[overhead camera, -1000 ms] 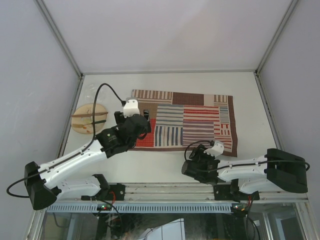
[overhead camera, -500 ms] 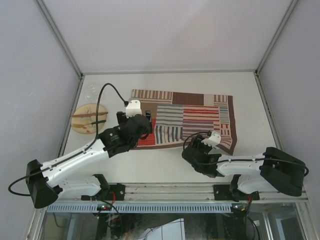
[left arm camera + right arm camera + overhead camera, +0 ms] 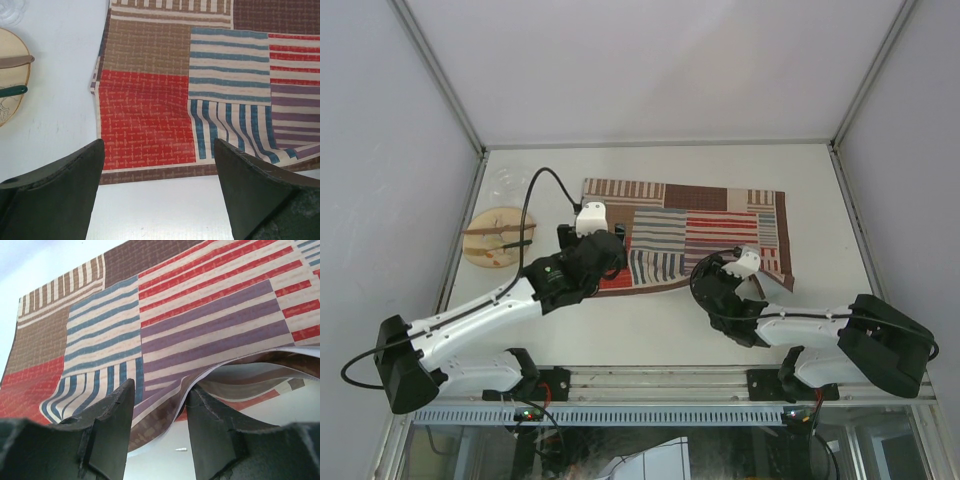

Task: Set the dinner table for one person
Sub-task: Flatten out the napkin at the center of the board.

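The dinner table (image 3: 650, 325) is a white top with a red, brown and blue striped placemat (image 3: 700, 230) lying on its middle. My left gripper (image 3: 608, 238) hovers open over the mat's near left corner (image 3: 145, 125), with nothing between its fingers (image 3: 70, 185). My right gripper (image 3: 722, 270) is at the mat's near edge, right of centre. There the edge (image 3: 200, 380) is lifted and buckled off the table. It runs between the two fingers and rests against the right finger (image 3: 210, 420). A gap still shows between the jaws.
A round beige plate (image 3: 500, 238) with cutlery laid across it sits at the table's left, also in the left wrist view (image 3: 10, 85). A clear glass (image 3: 503, 180) stands behind it. Aluminium rails (image 3: 855, 230) edge the table.
My right gripper has moved forward to the mat's near edge, narrowed a little, and the edge has risen and buckled. The left arm has barely moved.
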You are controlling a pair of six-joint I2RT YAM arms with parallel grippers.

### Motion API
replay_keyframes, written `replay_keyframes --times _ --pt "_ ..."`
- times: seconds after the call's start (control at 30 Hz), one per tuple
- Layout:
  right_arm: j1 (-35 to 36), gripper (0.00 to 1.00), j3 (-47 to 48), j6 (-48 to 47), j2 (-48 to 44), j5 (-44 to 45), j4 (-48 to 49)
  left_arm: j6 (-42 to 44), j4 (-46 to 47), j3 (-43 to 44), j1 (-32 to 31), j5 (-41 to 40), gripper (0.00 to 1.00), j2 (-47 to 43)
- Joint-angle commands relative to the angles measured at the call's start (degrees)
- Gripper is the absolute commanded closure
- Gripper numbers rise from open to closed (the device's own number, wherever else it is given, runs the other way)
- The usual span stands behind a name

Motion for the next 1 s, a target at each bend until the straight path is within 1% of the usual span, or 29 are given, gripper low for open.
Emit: replay_keyframes --times 0.0,0.23,0.33,0.47,0.57,0.63,0.73,0.87,0.97 --pt "2.1 0.55 1.6 2.9 0.2 -1.3 -0.9 0.6 1.8 -2.4 -0.2 0.0 0.07 -0.6" --pt "5.4 0.55 1.6 6.7 0.3 -0.5 -5.5 0.3 2.2 -2.9 -0.2 0.3 0.06 -0.6" --pt "6.2 0.55 2.3 7.4 -0.3 0.1 -8.9 0.3 2.5 -3.0 -0.1 0.2 0.06 -0.8" --pt "6.5 0.55 2.8 10.2 -3.7 -0.2 -17.5 0.6 2.6 -3.0 -0.1 0.3 0.06 -0.7" --pt "7.4 0.55 2.8 14.0 -6.7 -0.4 -24.6 0.7 2.6 -3.2 -0.1 0.6 0.06 -0.7" --pt "9.1 0.55 2.8 17.2 -7.9 0.0 -28.9 0.7 2.5 -3.2 -0.1 0.7 0.06 -0.8" --pt "12.4 0.55 2.7 21.9 -7.7 0.5 -32.8 0.7 2.7 -3.2 -0.1 1.0 0.06 -0.8" --pt "15.0 0.55 2.8 25.0 -4.8 0.5 -34.1 0.5 2.9 -3.5 -0.1 1.1 0.06 -1.2" --pt "15.2 0.55 3.5 23.5 -2.9 0.7 -32.6 0.2 3.1 -3.8 -0.1 1.6 0.06 -1.4"
